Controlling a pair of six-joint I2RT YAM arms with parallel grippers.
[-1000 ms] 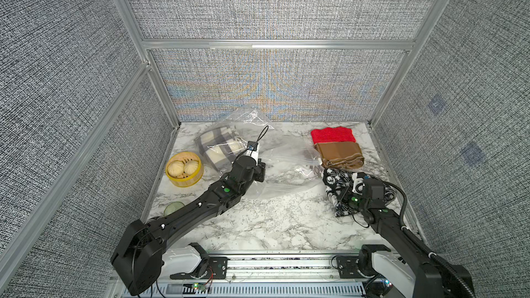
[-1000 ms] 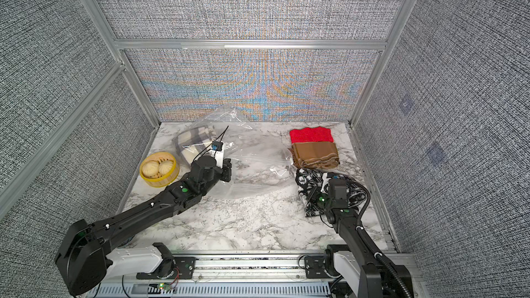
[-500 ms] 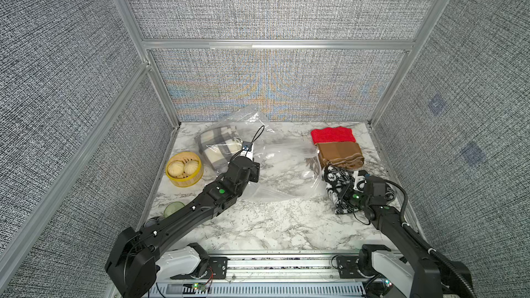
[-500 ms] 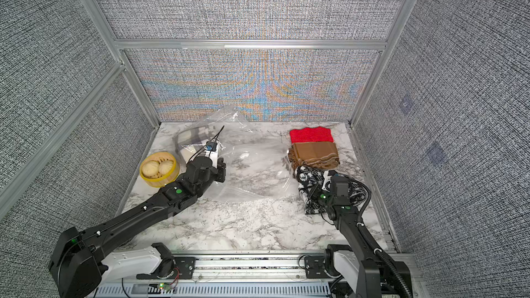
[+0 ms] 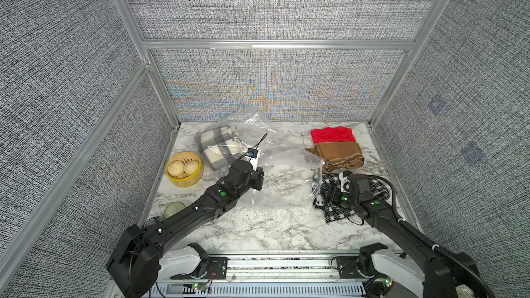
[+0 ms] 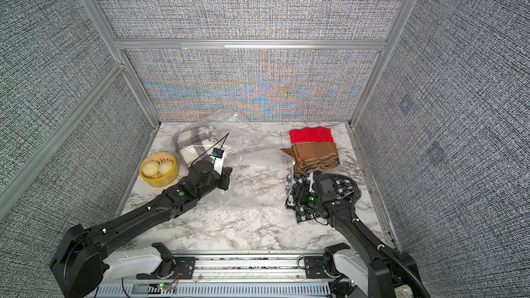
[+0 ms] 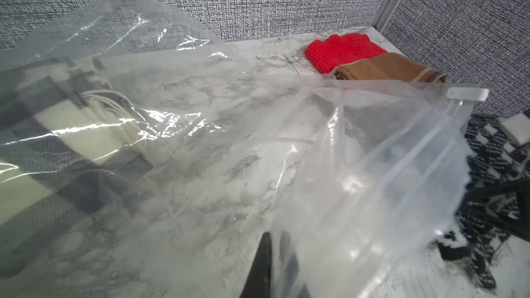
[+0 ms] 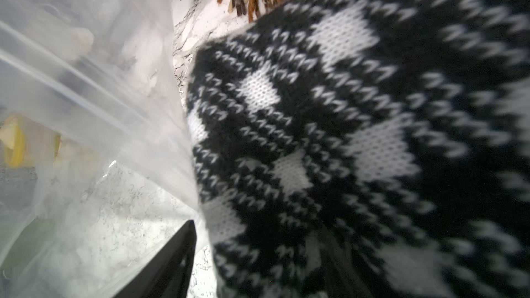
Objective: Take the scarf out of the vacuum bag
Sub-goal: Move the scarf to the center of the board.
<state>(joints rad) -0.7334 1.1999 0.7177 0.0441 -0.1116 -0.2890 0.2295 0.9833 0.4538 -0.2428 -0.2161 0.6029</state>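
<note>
A basket (image 5: 186, 180) of buns (image 5: 176, 167) sits by the worktop's (image 5: 258, 230) left edge. My left hand (image 5: 259, 181) is closed on the vacuum bag (image 5: 286, 179); a plaid scarf (image 5: 218, 150) shows through its left end. Bare marble lies in front. My right hand (image 5: 329, 196), open, is at the black-and-white scarf (image 5: 335, 215), just outside the bag's mouth.

Robot-manipulation test cell, lab-type setup. Grey woven fabric panels (image 5: 258, 4) in aluminium framing (image 5: 275, 44) box in marble-pattern tabletop (image 5: 258, 225) on three sides. Black robot arms (image 5: 200, 213) bolted to slotted metal rail (image 5: 286, 265), bottom of frame; exposed wiring, green status lights.
</note>
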